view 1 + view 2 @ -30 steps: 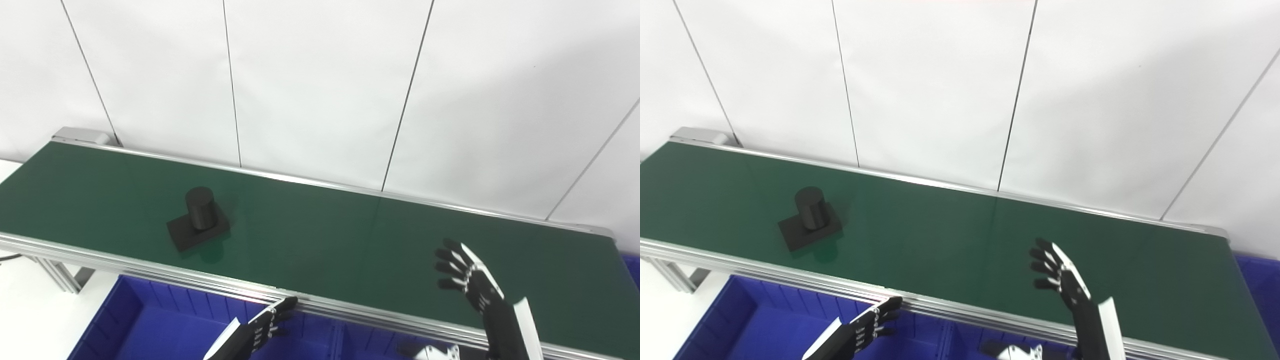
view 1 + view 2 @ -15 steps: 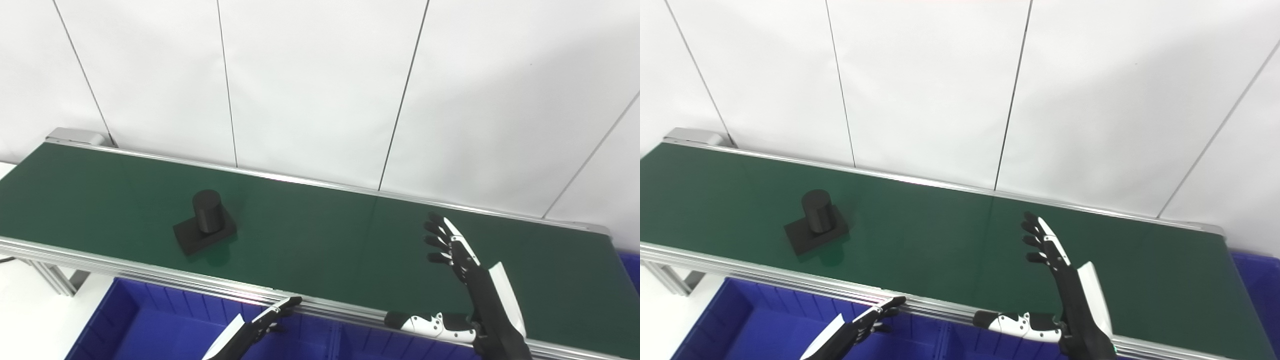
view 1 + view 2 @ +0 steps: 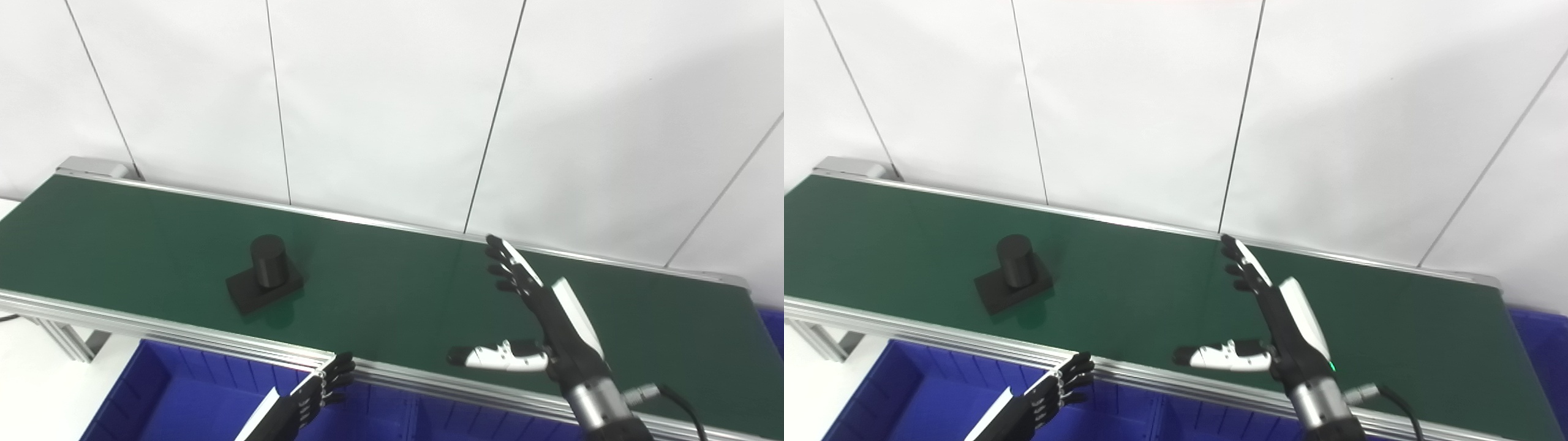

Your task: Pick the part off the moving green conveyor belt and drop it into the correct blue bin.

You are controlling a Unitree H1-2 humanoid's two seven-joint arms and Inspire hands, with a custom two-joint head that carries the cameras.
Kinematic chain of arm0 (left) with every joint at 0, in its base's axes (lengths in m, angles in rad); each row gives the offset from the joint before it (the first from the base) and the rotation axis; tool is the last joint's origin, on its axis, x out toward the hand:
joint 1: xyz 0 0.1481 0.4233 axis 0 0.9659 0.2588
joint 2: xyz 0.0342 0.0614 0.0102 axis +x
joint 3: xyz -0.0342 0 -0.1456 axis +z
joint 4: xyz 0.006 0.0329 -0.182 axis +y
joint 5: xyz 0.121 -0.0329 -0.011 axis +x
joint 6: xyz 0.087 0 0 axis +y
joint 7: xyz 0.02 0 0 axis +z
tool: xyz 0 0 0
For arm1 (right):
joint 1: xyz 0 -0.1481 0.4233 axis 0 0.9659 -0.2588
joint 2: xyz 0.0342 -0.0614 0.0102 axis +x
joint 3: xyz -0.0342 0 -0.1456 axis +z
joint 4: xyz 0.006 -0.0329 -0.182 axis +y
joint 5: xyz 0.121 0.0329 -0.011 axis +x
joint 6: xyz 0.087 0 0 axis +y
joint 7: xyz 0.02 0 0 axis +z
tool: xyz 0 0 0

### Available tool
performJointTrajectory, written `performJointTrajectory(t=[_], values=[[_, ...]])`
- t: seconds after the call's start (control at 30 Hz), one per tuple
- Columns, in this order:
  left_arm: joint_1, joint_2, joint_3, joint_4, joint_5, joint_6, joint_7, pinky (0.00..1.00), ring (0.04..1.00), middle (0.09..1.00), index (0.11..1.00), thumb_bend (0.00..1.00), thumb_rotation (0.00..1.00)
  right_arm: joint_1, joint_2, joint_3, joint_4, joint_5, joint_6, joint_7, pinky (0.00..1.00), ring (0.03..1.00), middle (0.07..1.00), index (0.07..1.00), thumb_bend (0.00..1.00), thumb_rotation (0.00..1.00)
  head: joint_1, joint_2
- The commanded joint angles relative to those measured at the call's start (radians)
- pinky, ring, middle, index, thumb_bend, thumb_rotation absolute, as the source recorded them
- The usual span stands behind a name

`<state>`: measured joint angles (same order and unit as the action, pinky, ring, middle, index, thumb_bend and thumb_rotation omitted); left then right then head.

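Part (image 3: 264, 275) sits on belt (image 3: 392, 288), hands apart.

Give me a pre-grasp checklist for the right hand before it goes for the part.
1. Right hand open, holding nothing: ok.
2. Part upright on the belt, base flat: ok.
3. Belt between part and right hand free of other things: ok.
4. Left hand off the belt, low at its near rail: ok.
5. Right hand touching the part: not ok, well apart.
6. Which bin is correct: cannot tell.
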<state>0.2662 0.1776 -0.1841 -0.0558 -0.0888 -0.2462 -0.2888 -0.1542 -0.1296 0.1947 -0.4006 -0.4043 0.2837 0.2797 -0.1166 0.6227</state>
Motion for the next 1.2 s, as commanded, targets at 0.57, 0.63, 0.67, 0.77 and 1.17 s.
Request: performJointTrajectory(t=[0.57,0.63,0.67,0.77,1.17], values=[[-0.03,0.034,0.028,-0.001,-0.103,0.041,-0.089,0.85,0.901,0.914,0.972,0.75,0.09,-0.221,0.061,0.08,0.22,-0.016,0.008,-0.006,0.85,0.913,0.958,0.998,0.93,0.28,-0.014,0.032],[-0.032,0.034,0.029,0.002,-0.098,0.034,-0.092,0.84,0.895,0.908,0.968,0.74,0.07,-0.233,0.067,0.084,0.242,-0.018,0.003,-0.008,0.85,0.913,0.958,0.998,0.93,0.28,-0.017,0.032],[-0.033,0.034,0.03,0.004,-0.1,0.029,-0.094,0.84,0.893,0.907,0.968,0.74,0.07,-0.242,0.069,0.09,0.255,-0.027,0.003,-0.011,0.85,0.913,0.957,0.998,0.93,0.28,-0.018,0.033],[-0.037,0.034,0.03,0.004,-0.093,0.028,-0.095,0.82,0.871,0.887,0.955,0.73,0.05,-0.274,0.07,0.107,0.296,-0.05,0.01,-0.009,0.81,0.896,0.96,0.998,0.94,0.3,-0.021,0.034],[-0.038,0.027,0.028,0.003,-0.092,0.032,-0.103,0.81,0.85,0.866,0.941,0.73,0.03,-0.371,0.089,0.127,0.49,-0.042,-0.015,-0.018,0.78,0.908,0.972,1.0,0.96,0.29,-0.014,0.028]])
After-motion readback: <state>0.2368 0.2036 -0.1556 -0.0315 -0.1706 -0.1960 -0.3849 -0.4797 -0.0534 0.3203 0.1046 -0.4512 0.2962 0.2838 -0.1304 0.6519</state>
